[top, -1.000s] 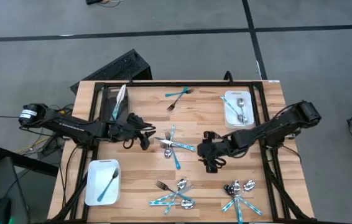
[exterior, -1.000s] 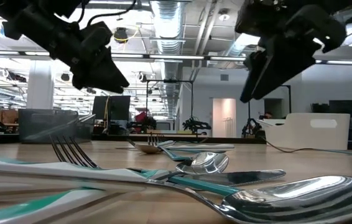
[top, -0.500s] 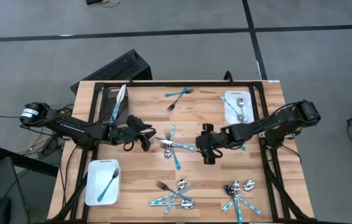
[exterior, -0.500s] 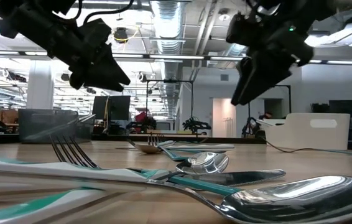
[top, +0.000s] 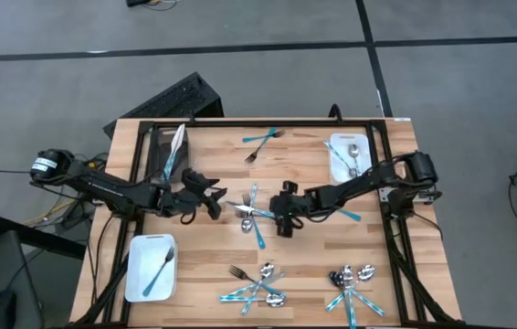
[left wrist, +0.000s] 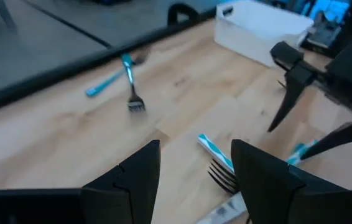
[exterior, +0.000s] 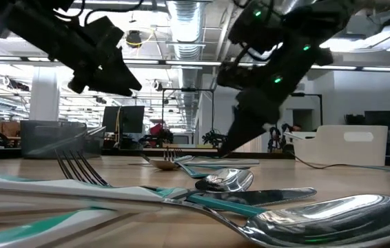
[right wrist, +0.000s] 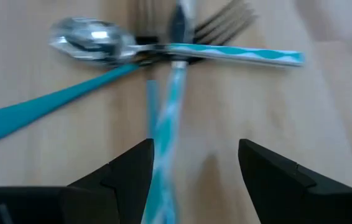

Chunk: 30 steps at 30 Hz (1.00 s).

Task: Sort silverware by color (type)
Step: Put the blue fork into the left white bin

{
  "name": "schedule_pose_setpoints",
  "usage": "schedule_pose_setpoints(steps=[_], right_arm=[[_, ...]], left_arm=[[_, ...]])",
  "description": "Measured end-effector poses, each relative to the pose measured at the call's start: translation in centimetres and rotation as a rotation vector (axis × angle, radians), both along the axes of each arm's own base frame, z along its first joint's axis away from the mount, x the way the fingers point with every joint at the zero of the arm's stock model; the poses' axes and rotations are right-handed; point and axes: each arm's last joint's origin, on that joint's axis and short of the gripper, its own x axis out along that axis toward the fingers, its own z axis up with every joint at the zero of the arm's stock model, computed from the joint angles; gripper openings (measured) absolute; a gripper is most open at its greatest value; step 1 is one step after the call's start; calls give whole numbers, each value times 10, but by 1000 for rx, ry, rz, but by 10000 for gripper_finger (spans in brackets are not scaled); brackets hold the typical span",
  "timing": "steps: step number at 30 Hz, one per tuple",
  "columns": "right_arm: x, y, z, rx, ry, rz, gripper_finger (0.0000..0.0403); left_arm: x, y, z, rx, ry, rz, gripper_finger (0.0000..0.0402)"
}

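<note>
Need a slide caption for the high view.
Both open tools, left and right, flank the central silverware cluster on the wooden table.

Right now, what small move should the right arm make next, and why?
Probably lower the right gripper onto the centre pile and close on one teal-handled piece. Its jaws stand open and empty just beside the crossed pieces, with that handle lying between them in the wrist view.
</note>
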Motion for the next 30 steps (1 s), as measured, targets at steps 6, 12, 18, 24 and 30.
schedule_pose_setpoints(steps=[6, 12, 18, 24, 30], right_arm=[[14, -15, 17, -133, -42, -80, 260], [17, -79, 52, -180, -45, -249, 260], [-25, -105, 59, -178, 290, -341, 260], [-71, -76, 51, 16, 589, -265, 260], [-105, -54, 29, 3, 663, -269, 260]], left_arm=[[-3, -10, 1, 34, -24, 30, 183], [-5, -14, 0, 13, -29, 35, 183], [-7, -21, -6, 14, 15, 5, 183], [-4, -15, -18, 31, 53, 86, 183], [4, -13, -41, -17, 112, 121, 183]])
